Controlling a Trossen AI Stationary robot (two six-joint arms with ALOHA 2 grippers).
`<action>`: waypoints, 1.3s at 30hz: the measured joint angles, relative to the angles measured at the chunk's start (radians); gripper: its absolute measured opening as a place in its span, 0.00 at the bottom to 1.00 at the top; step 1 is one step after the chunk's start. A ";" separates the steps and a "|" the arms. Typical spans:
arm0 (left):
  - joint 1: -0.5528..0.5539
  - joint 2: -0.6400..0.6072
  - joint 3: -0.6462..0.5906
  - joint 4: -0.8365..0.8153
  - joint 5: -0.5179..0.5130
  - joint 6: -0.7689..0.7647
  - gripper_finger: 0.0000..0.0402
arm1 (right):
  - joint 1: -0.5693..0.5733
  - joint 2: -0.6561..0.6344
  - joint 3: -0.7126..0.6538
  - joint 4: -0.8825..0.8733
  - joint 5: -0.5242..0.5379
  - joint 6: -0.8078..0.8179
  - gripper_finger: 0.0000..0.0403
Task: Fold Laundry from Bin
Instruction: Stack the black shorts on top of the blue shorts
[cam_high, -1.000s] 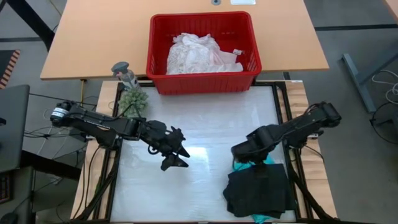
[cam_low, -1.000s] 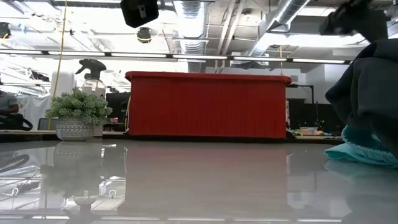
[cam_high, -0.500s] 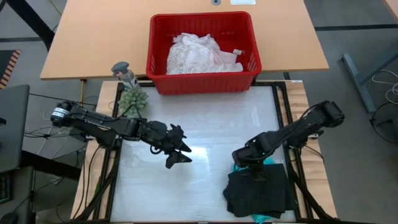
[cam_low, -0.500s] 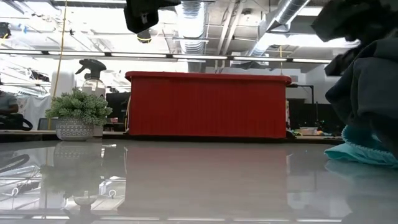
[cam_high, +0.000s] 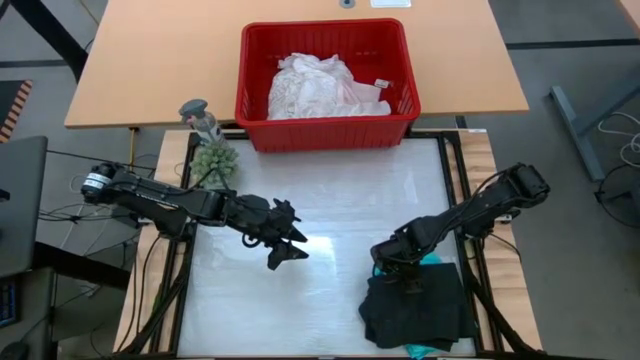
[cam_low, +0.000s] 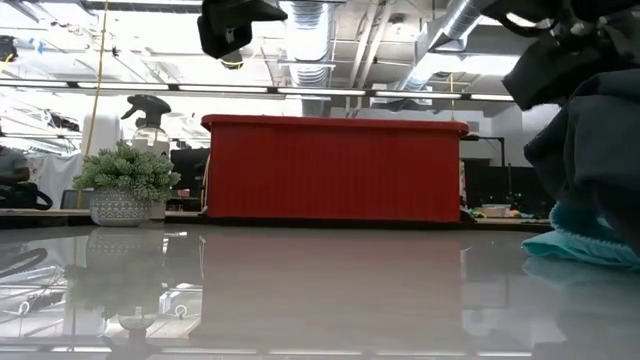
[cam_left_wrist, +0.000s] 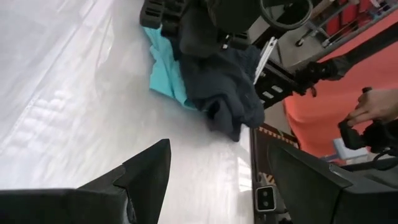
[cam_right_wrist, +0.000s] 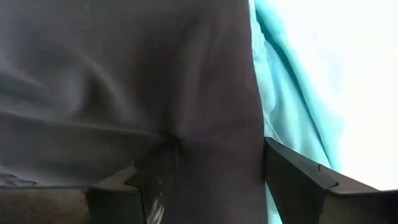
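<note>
Two garments were stacked at the table's near right: one black garment (cam_high: 418, 305) upon one teal garment (cam_high: 436, 258). One white lacy top (cam_high: 315, 85) lay in the red bin (cam_high: 325, 128). The right gripper (cam_high: 397, 262) was lowered onto the black garment's edge, fingers apart. The left gripper (cam_high: 290, 247) was held above mid-table, fingers apart, empty.

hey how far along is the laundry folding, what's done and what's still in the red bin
Done, apparently: a black garment lies stacked on a teal garment at the table's near right corner. In hand: the right gripper, open, is down against the black one, fingers either side of a fold; the left gripper hovers open mid-table. Left: the white lacy laundry sits unfolded in the bin.
</note>
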 joint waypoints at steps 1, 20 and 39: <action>0.000 0.000 0.000 -0.009 -0.002 0.000 0.64 | 0.001 0.000 -0.008 0.004 0.000 0.000 0.64; 0.000 0.000 0.001 -0.042 -0.024 -0.003 0.64 | 0.021 0.032 -0.013 0.015 0.003 0.066 0.08; 0.000 0.000 0.001 -0.039 -0.048 0.008 0.64 | 0.047 -0.163 0.185 -0.048 0.242 0.551 0.08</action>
